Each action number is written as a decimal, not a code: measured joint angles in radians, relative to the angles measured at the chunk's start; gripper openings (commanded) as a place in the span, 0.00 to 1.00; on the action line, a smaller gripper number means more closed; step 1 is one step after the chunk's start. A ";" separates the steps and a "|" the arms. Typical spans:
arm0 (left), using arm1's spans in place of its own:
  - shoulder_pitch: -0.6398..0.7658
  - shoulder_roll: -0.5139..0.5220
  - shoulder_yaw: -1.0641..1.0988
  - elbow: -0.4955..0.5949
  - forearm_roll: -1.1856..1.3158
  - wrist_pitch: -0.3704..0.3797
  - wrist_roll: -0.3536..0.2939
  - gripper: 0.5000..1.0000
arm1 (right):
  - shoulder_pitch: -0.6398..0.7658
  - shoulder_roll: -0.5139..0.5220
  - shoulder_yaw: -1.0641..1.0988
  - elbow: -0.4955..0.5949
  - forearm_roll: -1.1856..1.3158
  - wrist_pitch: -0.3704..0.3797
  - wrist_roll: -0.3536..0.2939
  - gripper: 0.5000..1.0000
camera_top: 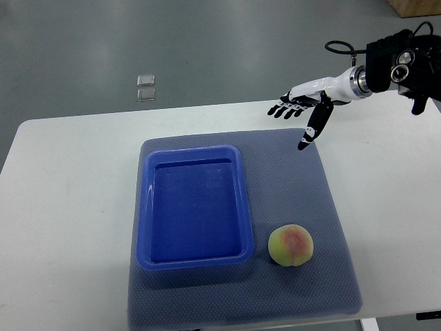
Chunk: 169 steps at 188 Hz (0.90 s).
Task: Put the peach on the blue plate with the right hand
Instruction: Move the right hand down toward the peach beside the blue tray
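Peach (291, 245) rests on the grey-blue mat (303, 179), just beside the right wall of the blue plate (194, 210) and near the mat's front edge. It touches neither the plate nor anything else. The plate is a deep rectangular dish with a raised rim, and nothing lies in it.

The right robot hand (300, 110) hangs over the far right part of the desk (69, 207), well apart from the peach. Its fingers are spread and relaxed, thumb pointing down toward the mat, and it holds nothing.

Procedure for the step in hand, the reach and grasp:
1. Bring the hand toward the near edge until it stands above the peach, keeping the fingers wide.
2. Descend straight down, not from the left; the plate wall leaves little room on that side.
3. Close thumb and fingers around the widest part of the fruit. A round, probably soft body is likely to roll or bruise under a pinch at the top.
4. Lift clear of the rim before moving left.

Limits of the view: the forearm is cut off at the right edge. The left arm does not show. Two small clear items on the floor (145, 87) beyond the desk are too small to identify. The mat's front edge runs close to the picture's bottom border.
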 measured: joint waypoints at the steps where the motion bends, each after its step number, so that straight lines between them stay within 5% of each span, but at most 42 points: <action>1: 0.000 0.000 0.000 -0.001 0.000 0.000 0.000 1.00 | 0.006 -0.003 -0.006 0.006 0.000 0.001 -0.001 0.86; 32: 0.000 0.000 0.000 -0.018 0.000 0.000 -0.001 1.00 | 0.173 -0.143 -0.144 0.290 0.069 0.007 -0.014 0.86; 64: 0.000 0.000 0.000 -0.021 -0.001 0.000 -0.002 1.00 | 0.225 -0.233 -0.191 0.446 0.127 0.007 -0.015 0.86; 169: -0.005 0.000 0.000 -0.017 0.001 0.000 0.000 1.00 | -0.060 -0.235 -0.117 0.520 0.153 -0.068 -0.001 0.86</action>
